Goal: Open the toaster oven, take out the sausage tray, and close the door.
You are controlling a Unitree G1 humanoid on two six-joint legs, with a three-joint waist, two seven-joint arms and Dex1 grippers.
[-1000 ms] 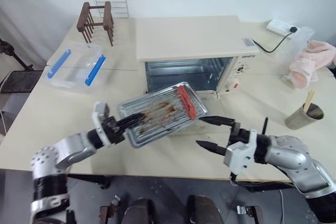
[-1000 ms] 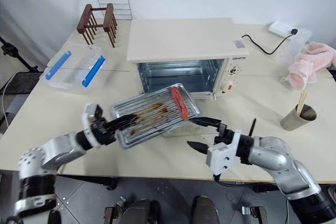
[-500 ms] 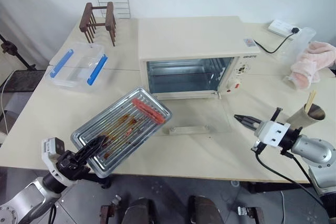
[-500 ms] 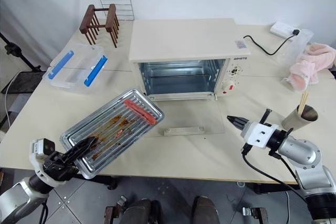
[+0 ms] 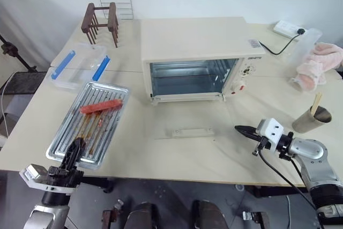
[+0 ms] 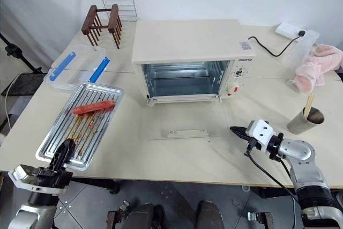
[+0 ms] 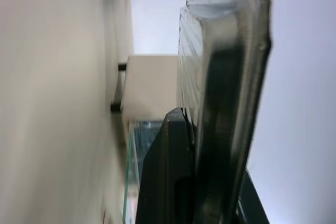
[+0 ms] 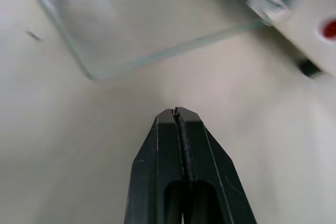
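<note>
Left eye view has your left gripper (image 5: 74, 151) clamped on the near edge of the shiny ribbed metal sausage tray (image 5: 88, 123), the one with brown grease stains and a single red sausage (image 5: 99, 106) lying across it. You've got the tray over the left side of the beige table (image 5: 177, 154), just in front of the clear plastic box with blue clips (image 5: 79, 66) and well apart from the cream-white boxy toaster oven (image 5: 199, 57). The oven's glass door (image 5: 185, 119) is folded down flat on the table, its long cream bar handle (image 5: 192, 132) on the underside, so the shiny interior sits open. Your right gripper (image 5: 241, 130) has its black fingers pinched together on nothing, low over the table just off the door's right corner. Right wrist view shows those tips (image 8: 176, 114) meeting near the glass edge.
</note>
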